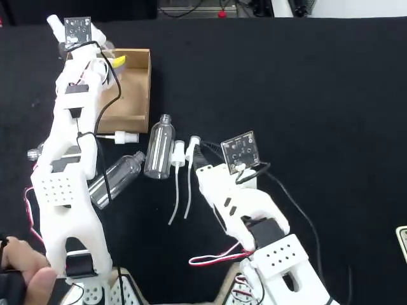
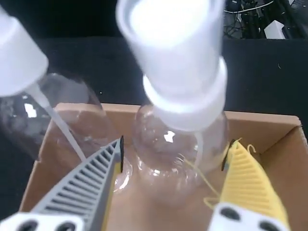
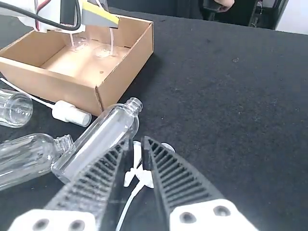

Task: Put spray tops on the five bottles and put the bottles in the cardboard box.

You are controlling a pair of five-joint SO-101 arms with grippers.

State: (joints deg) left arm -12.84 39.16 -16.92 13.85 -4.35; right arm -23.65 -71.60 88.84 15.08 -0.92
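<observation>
Upper left in the high view, the left gripper (image 2: 173,147) holds its fingers apart either side of a capped bottle (image 2: 161,144) upright in the cardboard box (image 2: 269,130). At centre, the right gripper (image 3: 137,144) is shut and empty beside 1 uncapped bottle (image 1: 159,147) lying neck toward the frame's top.

Black bench (image 1: 318,89) underneath everything. Dark cables (image 1: 191,9) bunch past its far edge. Small pale object (image 1: 402,240) sits at bench edge.

Blurred spray top (image 2: 173,62), partly off-edge
</observation>
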